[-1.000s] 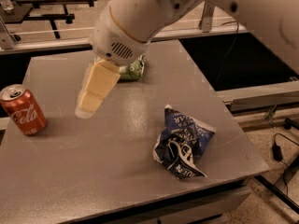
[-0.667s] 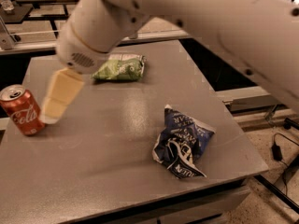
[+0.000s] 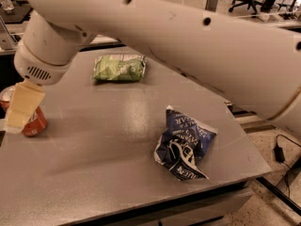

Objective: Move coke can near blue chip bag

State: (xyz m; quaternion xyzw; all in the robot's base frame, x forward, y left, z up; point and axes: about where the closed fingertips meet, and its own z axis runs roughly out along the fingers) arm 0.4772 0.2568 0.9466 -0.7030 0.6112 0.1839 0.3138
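Pincer in front of coke can, far left.

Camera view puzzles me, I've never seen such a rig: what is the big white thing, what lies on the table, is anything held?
The white shape is a robot arm reaching in from the picture's right. Its pale hand hangs at the left edge of the grey table, partly hiding a red coke can; whether it grips the can I cannot tell. The single camera looks down on the table. A green chip bag lies at the back, a crumpled blue chip bag front right.
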